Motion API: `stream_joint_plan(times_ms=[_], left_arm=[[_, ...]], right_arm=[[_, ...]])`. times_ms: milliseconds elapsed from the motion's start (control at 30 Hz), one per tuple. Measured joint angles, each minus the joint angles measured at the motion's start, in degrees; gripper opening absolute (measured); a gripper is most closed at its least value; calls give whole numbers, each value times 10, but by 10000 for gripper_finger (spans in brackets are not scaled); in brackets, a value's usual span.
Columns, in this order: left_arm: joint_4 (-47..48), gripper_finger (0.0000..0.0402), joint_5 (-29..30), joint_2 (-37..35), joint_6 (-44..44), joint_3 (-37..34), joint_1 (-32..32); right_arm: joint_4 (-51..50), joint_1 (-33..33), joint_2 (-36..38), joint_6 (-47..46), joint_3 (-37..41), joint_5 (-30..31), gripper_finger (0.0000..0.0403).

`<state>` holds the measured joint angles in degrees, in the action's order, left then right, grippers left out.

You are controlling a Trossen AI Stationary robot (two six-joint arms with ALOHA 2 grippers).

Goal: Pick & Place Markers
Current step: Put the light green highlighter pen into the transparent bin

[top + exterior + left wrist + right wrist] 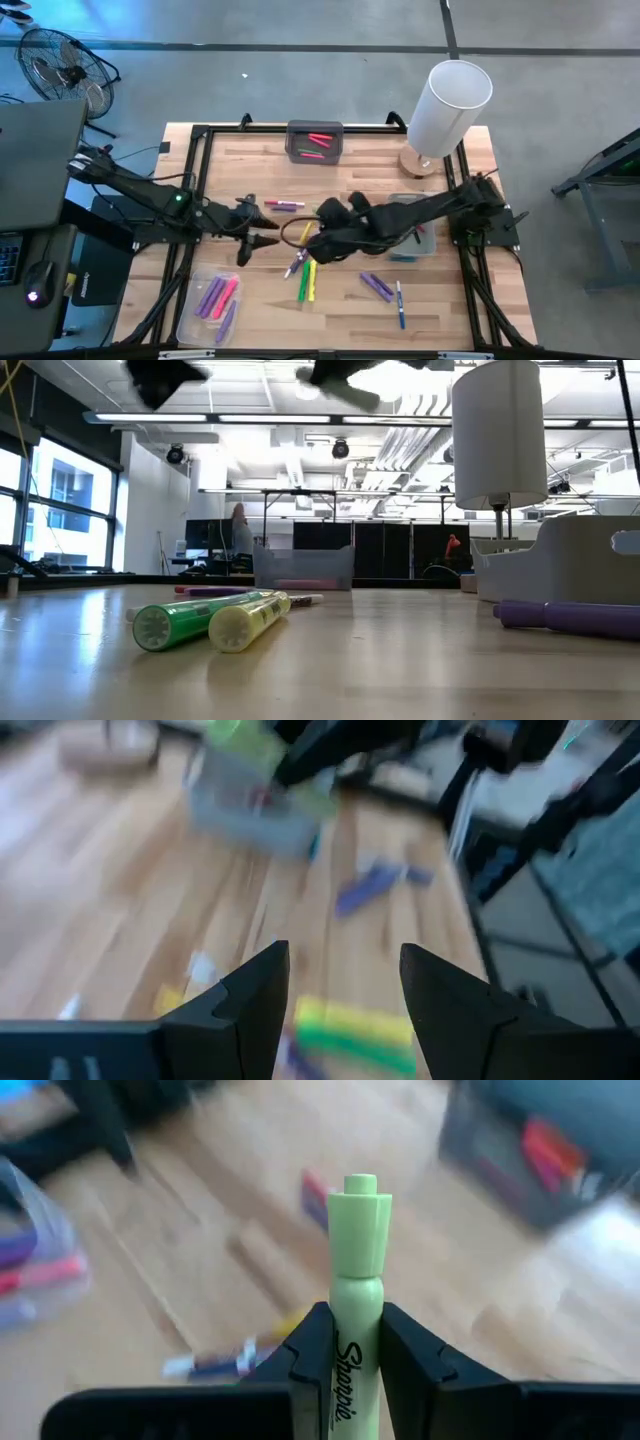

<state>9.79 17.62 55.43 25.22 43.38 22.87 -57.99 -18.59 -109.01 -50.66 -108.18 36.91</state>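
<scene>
- Right gripper (355, 1355) over table centre; dark fingers (310, 1350) clamped on a pale green marker (358, 1270), a smooth round barrel with a faceted cap and black script on its side, sticking out fwd past the tips.
- Left gripper (262, 228) just left of it, above the wood; wedge-shaped fingers (255, 995) set apart w/ nothing between.
- Table (250, 170): light butcher-block planks, black metal frame.
- Loose markers: green + yellow pair (306, 282) near centre-front, purple one (376, 286) and a thin blue pen (400, 303) to the right, purple one (284, 205) toward the back.
- Grey bin (316, 141) at back edge holds red/pink markers.
- Clear tray (215, 305) front-left holds purple + pink markers.
- Grey tray (415, 240) under right arm; contents mostly hidden.
- White cylinder lamp (448, 105) on round wood base, back right.
</scene>
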Motion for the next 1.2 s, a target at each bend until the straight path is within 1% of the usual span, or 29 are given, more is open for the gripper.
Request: stream_joint_plan(times_ms=[67,133,200,300,433,600,700,767,867,1067,1133,1200], left_arm=[[-88,189,10,28,-33,0,0],[-180,189,23,54,-68,0,0],[-270,189,38,83,-105,3,0],[-337,189,84,131,-150,27,0],[-340,189,142,185,-189,87,0],[-332,189,171,231,-210,149,0],[-332,189,171,246,-210,174,0],[-339,189,159,257,-208,187,0],[-333,189,159,268,-204,201,0],[-339,187,165,288,-150,211,0],[-337,176,167,294,-132,211,0],[-338,155,167,299,-114,211,0]], right_arm=[[33,-8,35,64,1,36,50],[70,-12,73,130,-3,53,50],[107,-12,96,187,-4,46,50],[149,-10,107,273,-2,8,50],[200,-9,116,351,-1,-65,50],[255,-9,121,410,34,-120,50],[272,-8,129,428,58,-130,50],[281,-8,142,436,74,-136,50],[314,-5,158,447,103,-161,50],[362,-1,198,462,154,-187,50],[374,3,208,462,169,-192,50],[384,6,217,457,191,-201,50]])
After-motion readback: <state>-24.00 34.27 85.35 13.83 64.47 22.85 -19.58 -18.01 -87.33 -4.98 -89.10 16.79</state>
